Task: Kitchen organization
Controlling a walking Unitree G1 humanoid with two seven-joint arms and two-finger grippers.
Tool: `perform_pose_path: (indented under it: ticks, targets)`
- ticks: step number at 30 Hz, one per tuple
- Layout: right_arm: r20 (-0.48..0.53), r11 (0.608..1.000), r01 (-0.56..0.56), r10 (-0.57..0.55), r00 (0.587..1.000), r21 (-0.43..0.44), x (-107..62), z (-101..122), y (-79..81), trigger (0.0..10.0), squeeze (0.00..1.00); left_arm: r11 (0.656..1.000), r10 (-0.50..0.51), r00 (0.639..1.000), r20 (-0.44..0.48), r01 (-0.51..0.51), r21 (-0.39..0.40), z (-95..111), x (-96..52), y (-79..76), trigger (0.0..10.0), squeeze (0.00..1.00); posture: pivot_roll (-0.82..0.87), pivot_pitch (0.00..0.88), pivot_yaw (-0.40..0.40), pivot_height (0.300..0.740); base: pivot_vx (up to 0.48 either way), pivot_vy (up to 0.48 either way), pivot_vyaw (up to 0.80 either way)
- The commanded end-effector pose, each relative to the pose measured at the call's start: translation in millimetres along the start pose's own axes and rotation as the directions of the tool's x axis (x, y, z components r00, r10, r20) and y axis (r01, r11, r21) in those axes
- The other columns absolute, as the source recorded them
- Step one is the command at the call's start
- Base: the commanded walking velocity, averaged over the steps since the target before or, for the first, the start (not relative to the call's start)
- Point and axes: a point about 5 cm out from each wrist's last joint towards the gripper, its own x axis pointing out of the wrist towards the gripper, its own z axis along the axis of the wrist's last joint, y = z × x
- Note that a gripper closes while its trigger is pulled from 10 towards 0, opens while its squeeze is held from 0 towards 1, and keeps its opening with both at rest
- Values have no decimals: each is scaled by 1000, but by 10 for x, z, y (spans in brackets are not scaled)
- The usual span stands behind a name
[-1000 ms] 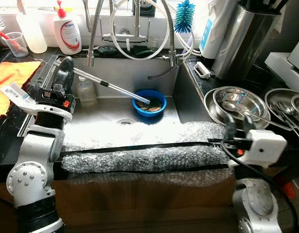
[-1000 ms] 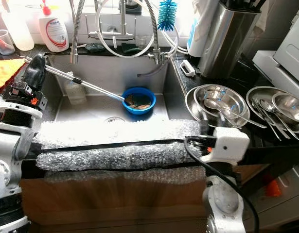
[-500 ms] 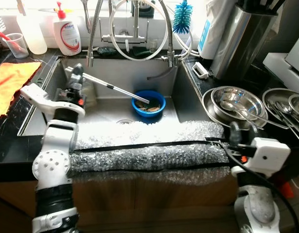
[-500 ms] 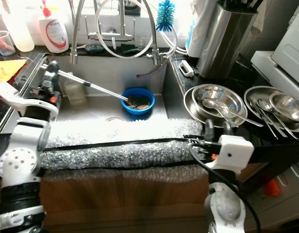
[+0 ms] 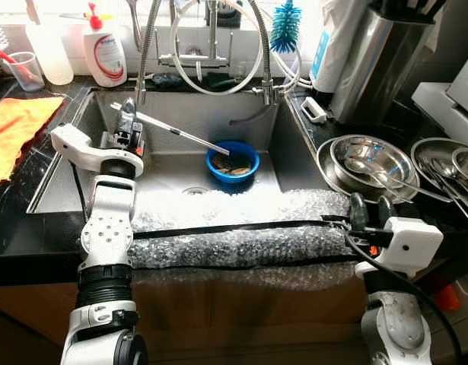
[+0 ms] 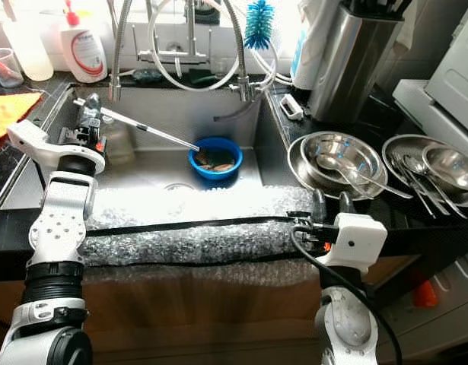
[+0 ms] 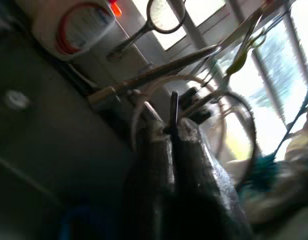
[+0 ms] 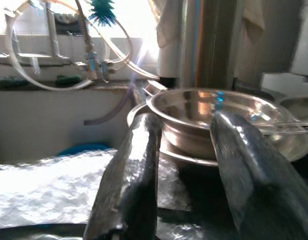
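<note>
Left gripper (image 5: 128,122) is clenched on the handle end of a long metal utensil (image 5: 173,131), holding it over the sink (image 5: 265,163), toward the sink's left wall. From the fingers the shaft slopes down and across to the blue bowl (image 5: 233,160), which sits on the sink floor near the drain and holds some brownish scraps; the tip rests at or just inside the bowl's rim.

The likely trouble is leverage: a thin shaft pinched at its far end can twist between the pads, and any swing of the arm could tip the bowl or flick its contents across the sink.

Right gripper (image 5: 368,211) hovers released, fingers apart, beyond the sink's right edge, just in front of the stacked steel bowls (image 5: 370,161). Bubble wrap (image 5: 241,228) covers the sink's front lip.
</note>
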Motion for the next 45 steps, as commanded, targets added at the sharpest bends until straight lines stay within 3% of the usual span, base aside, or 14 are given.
perform_pose_path:
  ticks: [1,5,10,12,13,14,16,20,26,27,28,29,36,45]
  targets:
    - [15,1000,-18,18,1000,-6,6,31,28,10000,0,979,-28,999,17,24,201,-25,79,-109,10000,0,-52,0,-40,740,0,0,0]
    - [19,1000,-21,21,1000,-4,11,37,33,10000,0,911,-63,998,-1,58,408,-59,87,-193,10000,0,-49,0,-40,740,0,0,0]
    - [18,999,-33,33,999,1,12,36,66,10000,0,881,-89,996,-28,92,464,-114,74,-201,10000,0,-50,0,-40,740,0,0,0]
    - [19,999,-35,35,999,1,12,44,72,10000,0,807,-101,991,-83,131,576,-202,95,-183,10000,0,-49,17,-42,740,0,0,0]
    - [19,999,-35,35,999,1,12,44,72,10000,0,807,-101,991,-83,131,576,-202,95,-183,10000,0,-49,17,-42,740,0,0,0]
    - [19,999,-35,35,999,2,14,45,73,10000,0,748,-102,985,-136,166,643,-251,93,-169,10000,0,-47,21,-41,740,0,0,0]
    - [18,999,-35,35,999,2,14,44,72,10000,0,729,-98,983,-153,176,661,-265,91,-162,10000,0,-47,21,-41,740,0,0,0]
    - [14,999,-39,39,999,5,26,32,90,10000,0,624,-69,967,-247,235,745,-308,68,-103,10000,0,-35,37,-41,740,0,0,0]
    - [13,999,-45,45,999,10,47,33,113,10000,0,599,-50,958,-282,255,759,-342,56,-59,10000,0,-31,49,-41,740,0,0,0]
    - [12,999,-47,47,999,11,51,31,122,10000,0,595,-37,952,-304,266,758,-369,47,-39,10000,204,-32,52,-42,740,0,0,0]
    - [10,999,-49,48,999,11,52,29,124,10000,0,593,-30,948,-318,273,757,-384,42,-32,10000,204,-32,52,-42,740,0,0,0]
    - [10,999,-50,49,999,12,55,26,125,10000,0,590,-19,944,-330,277,759,-405,32,-17,10000,1000,-31,54,-41,740,0,0,0]
    - [11,999,-47,47,999,11,77,30,120,10000,0,615,-7,937,-349,279,737,-443,4,3,10000,1000,-32,61,-42,740,0,0,0]
    - [16,999,-48,48,999,11,104,42,121,10000,0,643,-82,966,-246,240,727,-247,1,-81,10000,1000,-29,64,-47,740,0,0,0]
